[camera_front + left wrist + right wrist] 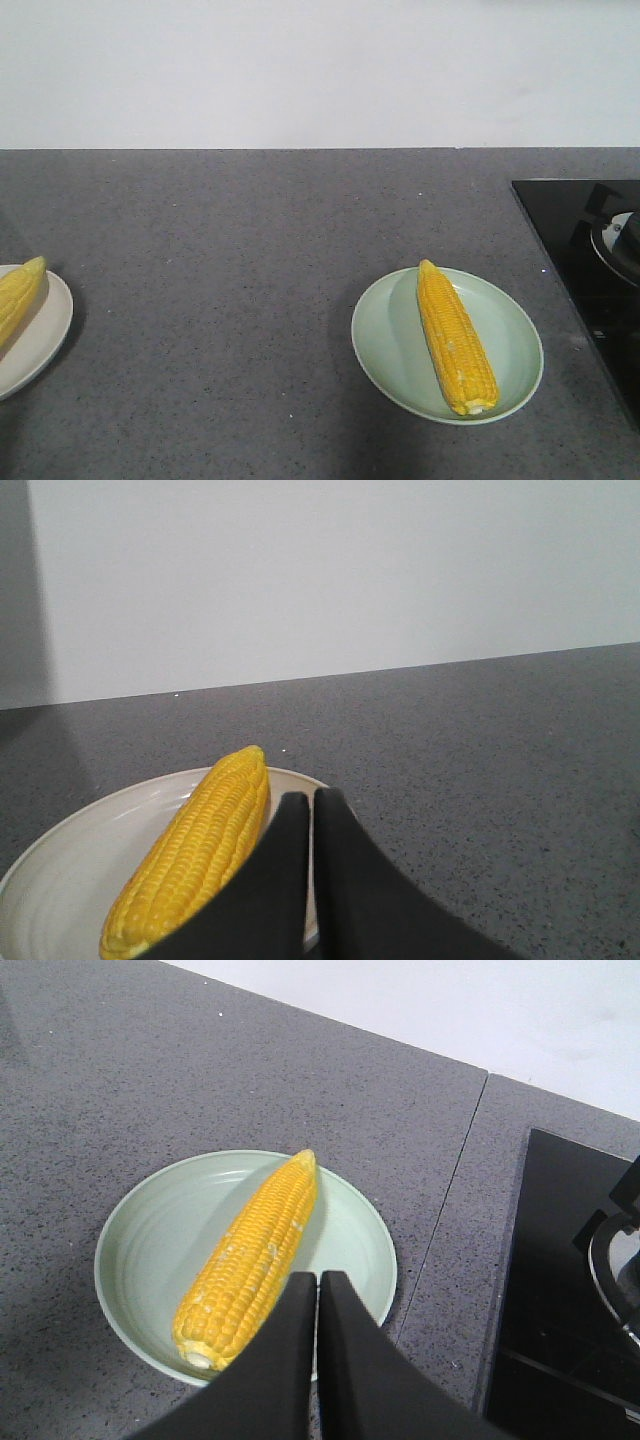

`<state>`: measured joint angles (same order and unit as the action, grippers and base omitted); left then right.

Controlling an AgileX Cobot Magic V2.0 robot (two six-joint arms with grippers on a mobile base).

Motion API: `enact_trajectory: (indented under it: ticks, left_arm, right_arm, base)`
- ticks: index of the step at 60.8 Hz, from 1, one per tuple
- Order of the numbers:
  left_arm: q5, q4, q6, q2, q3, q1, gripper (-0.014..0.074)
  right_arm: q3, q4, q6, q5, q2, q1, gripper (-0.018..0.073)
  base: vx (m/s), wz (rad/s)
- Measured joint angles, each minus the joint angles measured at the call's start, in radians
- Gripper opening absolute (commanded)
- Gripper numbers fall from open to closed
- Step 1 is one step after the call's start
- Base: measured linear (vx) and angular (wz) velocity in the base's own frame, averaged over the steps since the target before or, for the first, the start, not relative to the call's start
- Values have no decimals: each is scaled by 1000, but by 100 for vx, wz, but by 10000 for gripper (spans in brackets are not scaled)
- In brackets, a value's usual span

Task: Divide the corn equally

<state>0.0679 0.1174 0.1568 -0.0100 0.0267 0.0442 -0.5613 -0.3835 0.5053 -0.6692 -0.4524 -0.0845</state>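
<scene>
On the grey surface (230, 300), a corn cob (18, 296) is lying on a cream plate (45, 335) at the far left. The left end effector (311, 800) is hovering short of that plate with its fingers pressed together, gripping nothing. Well apart to the right, a second cob (455, 337) is resting in a pale green plate (385, 340), while the right end effector (317, 1282) is hanging off to its near right side, likewise pinched together and empty. A black cooktop (590, 270) is sitting at the far right.

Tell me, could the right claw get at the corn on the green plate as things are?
Probably yes. The right claw hangs shut well short of the corn, which lies bare on the green plate with nothing over or beside it. It would need to open first.
</scene>
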Motion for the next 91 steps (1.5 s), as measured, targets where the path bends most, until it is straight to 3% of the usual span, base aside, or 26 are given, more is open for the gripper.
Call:
enact_trajectory:
  ticks: [34,52,62,76,81,91]
  left_arm:
    - [1,0,0,0,0,0,-7]
    - [1,0,0,0,0,0,-7]
    - [1,0,0,0,0,0,-7]
    - [1,0,0,0,0,0,-7]
    - [1,0,0,0,0,0,-7]
    - [1,0,0,0,0,0,-7]
  right_arm:
    - [22,0,-1,23,30,-5,-4]
    - [330,9,-24,252,275,-5,-4]
    - [484,99,-160,386,414,-5,-4]
    - [588,311,-473,591,465,-5,-4]
    - [588,383,-522,629,465,-5,-4]
    - [588,421,-547,651,465,-5,-4]
  base:
    - [0,0]
    - [0,0]
    - [0,0]
    - [0,0]
    - [0,0]
    - [0,0]
